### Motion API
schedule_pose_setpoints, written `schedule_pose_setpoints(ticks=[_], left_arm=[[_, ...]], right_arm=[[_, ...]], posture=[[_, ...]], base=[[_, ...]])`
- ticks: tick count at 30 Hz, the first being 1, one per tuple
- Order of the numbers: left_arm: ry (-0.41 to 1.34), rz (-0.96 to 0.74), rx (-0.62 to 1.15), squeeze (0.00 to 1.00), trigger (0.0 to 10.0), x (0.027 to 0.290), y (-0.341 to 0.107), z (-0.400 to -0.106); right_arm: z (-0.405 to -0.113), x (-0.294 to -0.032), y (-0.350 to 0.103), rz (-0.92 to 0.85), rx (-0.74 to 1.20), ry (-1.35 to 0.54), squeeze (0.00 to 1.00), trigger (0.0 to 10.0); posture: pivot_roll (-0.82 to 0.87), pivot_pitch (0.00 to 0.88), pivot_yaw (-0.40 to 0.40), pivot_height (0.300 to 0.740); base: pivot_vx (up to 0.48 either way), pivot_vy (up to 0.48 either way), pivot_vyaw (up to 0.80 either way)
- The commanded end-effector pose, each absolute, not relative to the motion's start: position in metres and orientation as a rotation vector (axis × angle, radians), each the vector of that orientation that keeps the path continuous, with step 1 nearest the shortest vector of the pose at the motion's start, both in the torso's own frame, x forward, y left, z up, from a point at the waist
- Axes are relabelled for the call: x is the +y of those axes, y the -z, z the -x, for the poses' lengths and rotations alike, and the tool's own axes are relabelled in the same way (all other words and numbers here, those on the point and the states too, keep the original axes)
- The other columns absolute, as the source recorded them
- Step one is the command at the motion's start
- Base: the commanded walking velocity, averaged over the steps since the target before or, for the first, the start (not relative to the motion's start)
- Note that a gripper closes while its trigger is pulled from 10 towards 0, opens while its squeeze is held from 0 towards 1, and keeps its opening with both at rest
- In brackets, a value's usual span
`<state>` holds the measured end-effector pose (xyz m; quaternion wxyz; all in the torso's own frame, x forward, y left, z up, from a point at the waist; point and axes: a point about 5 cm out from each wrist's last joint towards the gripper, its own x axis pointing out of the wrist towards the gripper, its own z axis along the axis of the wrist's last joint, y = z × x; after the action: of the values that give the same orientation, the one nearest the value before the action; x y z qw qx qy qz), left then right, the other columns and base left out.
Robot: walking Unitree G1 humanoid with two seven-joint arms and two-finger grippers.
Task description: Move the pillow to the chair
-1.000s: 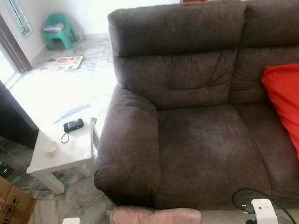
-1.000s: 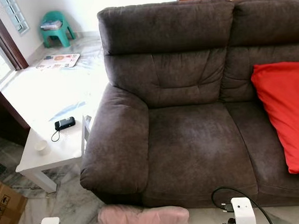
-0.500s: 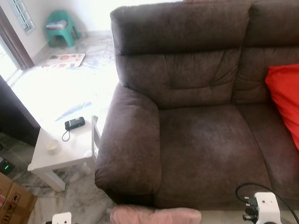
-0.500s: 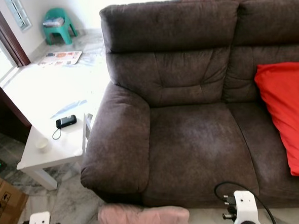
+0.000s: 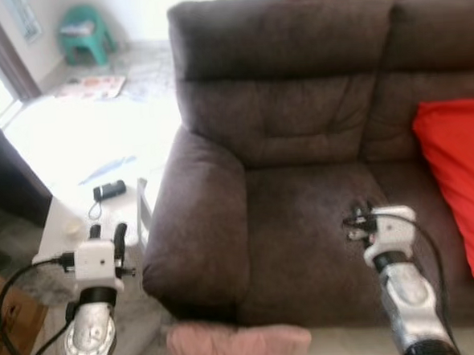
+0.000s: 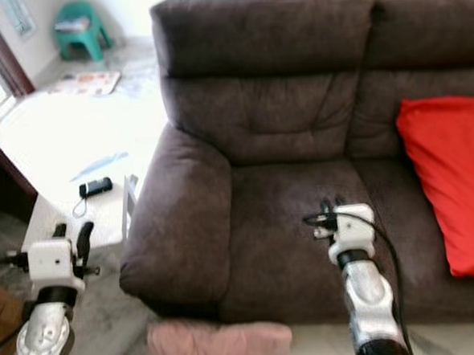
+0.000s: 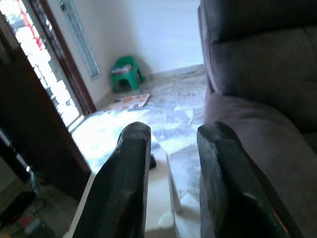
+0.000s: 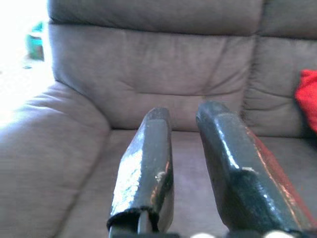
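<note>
A red pillow (image 5: 461, 181) leans against the backrest at the right end of the dark brown sofa (image 5: 303, 198). A small teal chair (image 5: 81, 30) stands far back on the left by the wall, also seen in the left wrist view (image 7: 126, 72). My right gripper (image 5: 360, 211) hovers over the left seat cushion, left of the pillow and apart from it, fingers (image 8: 148, 163) open and holding nothing. My left gripper (image 5: 107, 231) is raised beside the sofa's armrest, over the side table, fingers (image 7: 129, 168) open and empty.
A white side table (image 5: 70, 208) stands against the sofa's left armrest, carrying a black device (image 5: 109, 188) with a cord and a small cup (image 5: 73, 228). A cardboard box (image 5: 5, 308) sits at the bottom left. A pink soft thing (image 5: 239, 346) lies at the lower edge.
Both arms have risen into view: the right gripper now reaches over the sofa seat, the left one stands beside the armrest. The pillow has not moved.
</note>
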<state>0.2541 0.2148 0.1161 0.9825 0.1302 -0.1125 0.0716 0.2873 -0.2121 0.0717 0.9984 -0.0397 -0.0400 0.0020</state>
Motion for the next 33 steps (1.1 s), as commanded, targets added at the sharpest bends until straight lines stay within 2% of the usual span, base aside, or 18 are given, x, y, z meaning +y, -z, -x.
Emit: schedule_pose_setpoints(ticks=[1,13,25,33], left_arm=[[-0.126,-0.26,-0.236,0.0,10.0,0.209,-0.122,-0.255],[-0.129,-0.257,-0.209,0.0,10.0,0.206,-0.131,-0.246],[-0.131,-0.273,-0.217,0.0,10.0,0.211,-0.141,-0.261],[-0.138,-0.269,-0.185,0.0,10.0,0.214,-0.134,-0.272]], right_arm=[[-0.289,-0.206,-0.083,0.075,-0.118,-0.034,0.0,10.0],[-0.281,-0.192,-0.103,0.042,-0.174,-0.057,0.0,10.0],[-0.293,-0.184,-0.116,0.029,-0.195,-0.051,0.0,10.0],[-0.301,-0.192,-0.123,0.039,-0.207,-0.012,0.0,10.0]], posture=[[0.04,0.024,0.004,0.74],[0.04,0.0,0.012,0.74],[0.03,0.0,0.03,0.74],[-0.01,0.0,0.047,0.74]], base=[[0.0,0.0,0.0],[0.0,0.0,0.0],[0.0,0.0,0.0],[0.0,0.0,0.0]])
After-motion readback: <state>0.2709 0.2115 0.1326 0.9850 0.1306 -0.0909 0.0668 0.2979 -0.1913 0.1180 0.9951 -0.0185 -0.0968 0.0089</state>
